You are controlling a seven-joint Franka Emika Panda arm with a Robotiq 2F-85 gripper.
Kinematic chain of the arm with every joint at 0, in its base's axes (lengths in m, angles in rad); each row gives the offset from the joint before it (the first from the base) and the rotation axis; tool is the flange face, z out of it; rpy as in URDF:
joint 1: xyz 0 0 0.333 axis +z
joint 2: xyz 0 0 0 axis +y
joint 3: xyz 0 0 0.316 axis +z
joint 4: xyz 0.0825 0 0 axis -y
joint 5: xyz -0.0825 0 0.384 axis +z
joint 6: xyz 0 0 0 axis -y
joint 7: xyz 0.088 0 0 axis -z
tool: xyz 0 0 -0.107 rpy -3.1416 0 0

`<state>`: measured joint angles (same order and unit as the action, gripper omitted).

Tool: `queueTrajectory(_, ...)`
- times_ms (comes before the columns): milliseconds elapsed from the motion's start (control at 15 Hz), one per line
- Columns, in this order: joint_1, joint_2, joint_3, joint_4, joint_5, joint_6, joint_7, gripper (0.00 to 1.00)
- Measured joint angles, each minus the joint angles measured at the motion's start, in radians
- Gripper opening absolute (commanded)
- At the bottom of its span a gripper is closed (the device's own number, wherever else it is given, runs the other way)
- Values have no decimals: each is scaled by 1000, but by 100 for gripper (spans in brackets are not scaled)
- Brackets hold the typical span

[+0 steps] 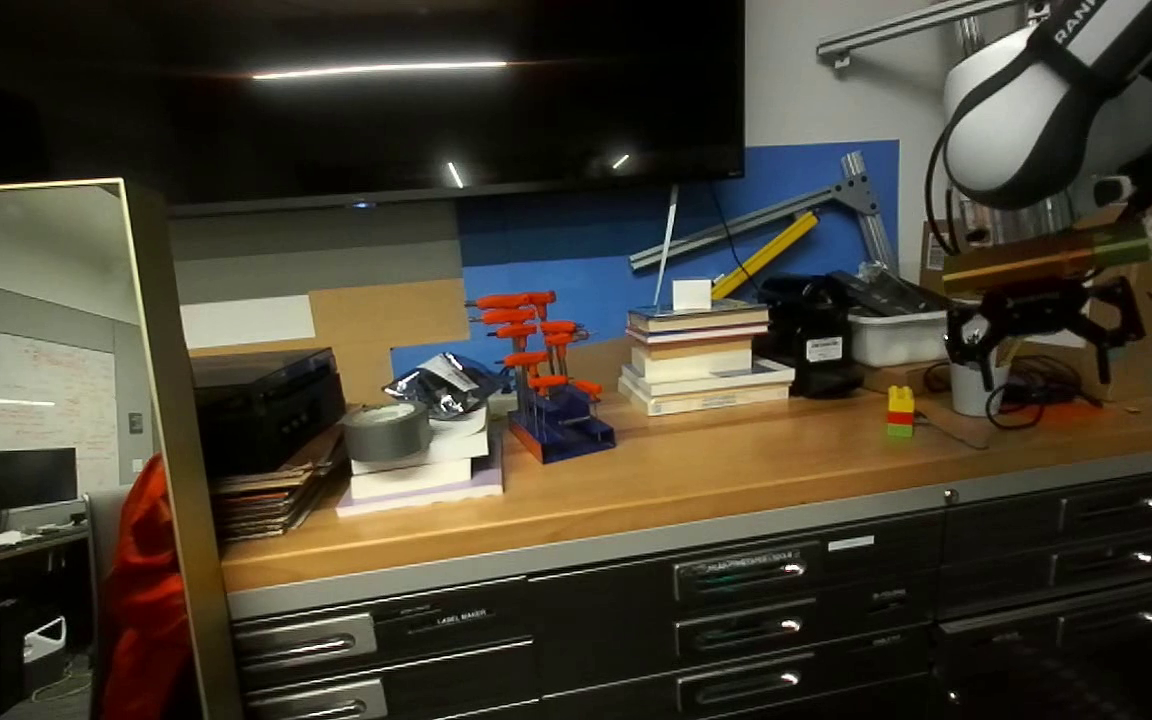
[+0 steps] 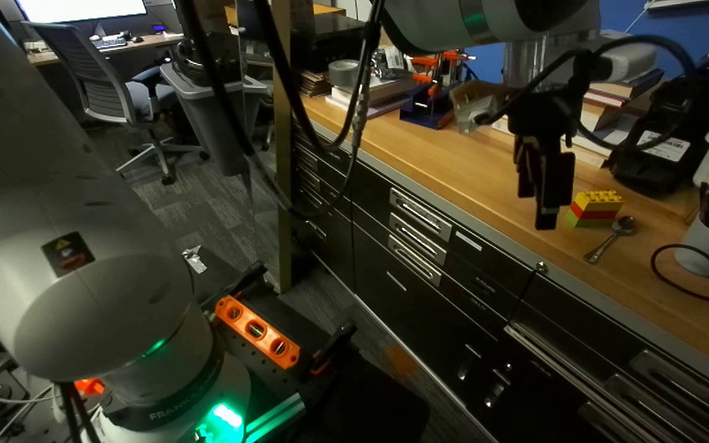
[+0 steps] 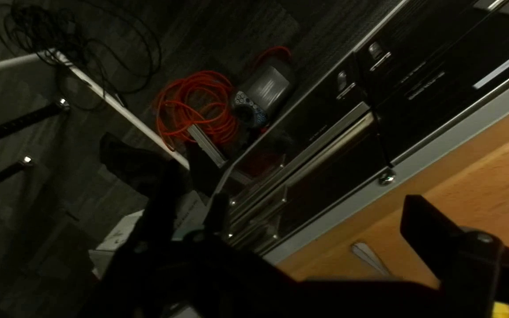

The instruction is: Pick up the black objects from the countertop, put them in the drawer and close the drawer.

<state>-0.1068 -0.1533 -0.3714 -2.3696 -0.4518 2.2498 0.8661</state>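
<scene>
Gripper [image 1: 1045, 380] hanging above the wooden countertop [image 1: 696, 450], near its front edge; the jaws stand wide apart with nothing between them, as the spread fingers [image 3: 431, 234] in the wrist view confirm. The small black pieces of the task cannot be made out on the visible wood. The likeliest dark candidate is a labelled black case [image 1: 796, 335], standing at the rear between a stack of books [image 1: 701, 360] and a white bin [image 1: 901, 342]; whether it belongs to the set cannot be told. Such pieces, if plastic, would probably prove light, stiff and somewhat slippery, best pinched low across two parallel flat faces. The case looks bulkier and likely heavier, so a hold across its narrowest upright part, near the middle, seems safer. Toy bricks [image 2: 594, 210] and a spoon [image 2: 611, 239] lie just beside each other on the wood and are to be left alone. The top-row drawer [image 1: 736, 578] appears pushed in, although which drawer is meant is uncertain; its rigid metal handle [image 2: 421, 214] probably suits a hooked pull, and a firm push on the front the closing.
</scene>
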Motion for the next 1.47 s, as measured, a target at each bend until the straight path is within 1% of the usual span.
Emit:
queueTrajectory(200,-18,-93,90,-21,46,-54,-144,100)
queueTrajectory(333,-24,-162,125,-61,76,-81,-245,100)
queueTrajectory(467,-31,-236,143,-110,109,-103,-362,100)
queueTrajectory(800,-53,-416,146,-210,174,-176,-688,100)
queueTrajectory(1067,-53,-507,139,-211,238,-292,-927,100)
queueTrajectory(1200,-53,-532,139,-206,249,-339,-993,100)
queueTrajectory(1467,-53,-546,139,-202,249,-377,-1026,100)
